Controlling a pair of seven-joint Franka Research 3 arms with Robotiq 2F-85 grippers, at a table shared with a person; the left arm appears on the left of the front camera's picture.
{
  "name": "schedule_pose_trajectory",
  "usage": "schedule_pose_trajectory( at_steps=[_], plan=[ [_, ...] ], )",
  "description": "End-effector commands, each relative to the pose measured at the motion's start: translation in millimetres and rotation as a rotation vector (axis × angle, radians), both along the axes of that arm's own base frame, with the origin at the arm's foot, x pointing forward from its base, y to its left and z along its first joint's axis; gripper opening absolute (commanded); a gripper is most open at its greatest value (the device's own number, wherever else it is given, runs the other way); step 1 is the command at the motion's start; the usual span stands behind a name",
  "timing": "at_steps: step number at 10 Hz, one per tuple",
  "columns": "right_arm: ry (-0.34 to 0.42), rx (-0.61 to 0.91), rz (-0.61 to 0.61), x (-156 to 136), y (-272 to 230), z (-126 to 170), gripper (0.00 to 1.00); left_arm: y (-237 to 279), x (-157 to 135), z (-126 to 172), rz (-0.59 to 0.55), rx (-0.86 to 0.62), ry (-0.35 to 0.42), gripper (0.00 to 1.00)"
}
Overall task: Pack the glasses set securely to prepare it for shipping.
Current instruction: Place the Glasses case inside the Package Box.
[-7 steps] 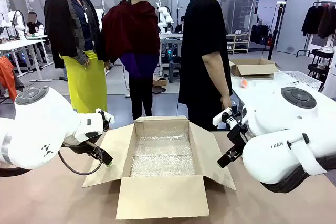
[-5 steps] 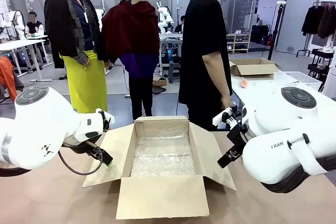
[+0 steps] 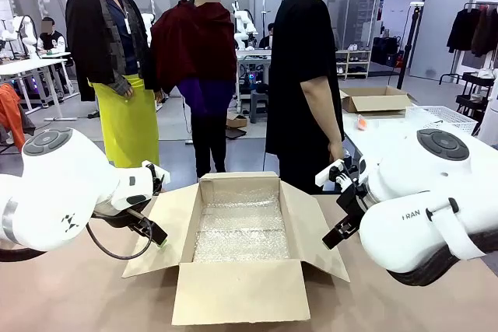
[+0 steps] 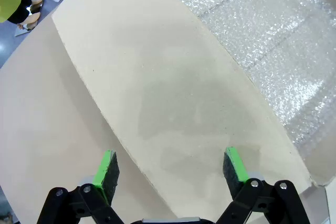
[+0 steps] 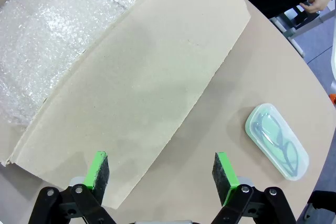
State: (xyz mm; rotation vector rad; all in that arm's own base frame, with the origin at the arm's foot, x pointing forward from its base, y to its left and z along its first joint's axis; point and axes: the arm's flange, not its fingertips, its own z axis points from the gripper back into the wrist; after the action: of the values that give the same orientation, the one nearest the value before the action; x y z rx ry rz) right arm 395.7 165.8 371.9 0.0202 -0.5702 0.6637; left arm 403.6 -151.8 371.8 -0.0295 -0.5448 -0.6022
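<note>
1. The cardboard box (image 3: 233, 293) is sitting open in the middle of the table (image 3: 70, 301). Its flaps are folded outward and a bubble-wrap sheet (image 3: 237, 231) is lining its floor.
2. The left gripper (image 4: 170, 167) is hovering over the left flap (image 4: 173, 93). Its jaws are spread wide and holding nothing.
3. The right gripper (image 5: 160, 174) is hanging over the outer edge of the right flap (image 5: 147, 93). Its jaws are likewise spread apart and gripping nothing.
4. The mint-green case (image 5: 276, 141), with eyeglasses showing through it, is lying flat on the table. It is out beyond the right flap, apart from it and close to the table's rounded edge.
5. A person (image 3: 303, 75) is standing at the far side of the table, turned sideways and not reaching in.
6. To my eye the job is only just getting going. The box is opened and padded, but no case is lying on the padding.
7. What is left, I'd say, is lifting the glasses in onto the wrap, cushioning them, and closing the flaps.
</note>
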Motion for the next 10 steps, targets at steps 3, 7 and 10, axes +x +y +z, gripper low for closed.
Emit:
schedule_pose_trajectory(
  at_steps=[3, 7, 10],
  plan=[
    [0.000, 0.001, 0.000, -0.2, 0.5, 0.0, 1.00, 0.3, 0.1, 0.0, 0.001, 0.000, 0.000, 1.00],
    [-0.045, -0.155, 0.126, 15.5, -36.0, 43.2, 1.00, 18.0, -18.2, 67.8, -0.170, -0.023, 0.077, 1.00],
    [-0.002, -0.303, 0.424, 47.8, -75.5, 82.0, 1.00, 45.2, -37.1, 125.7, -0.426, -0.002, 0.193, 1.00]
  ],
)
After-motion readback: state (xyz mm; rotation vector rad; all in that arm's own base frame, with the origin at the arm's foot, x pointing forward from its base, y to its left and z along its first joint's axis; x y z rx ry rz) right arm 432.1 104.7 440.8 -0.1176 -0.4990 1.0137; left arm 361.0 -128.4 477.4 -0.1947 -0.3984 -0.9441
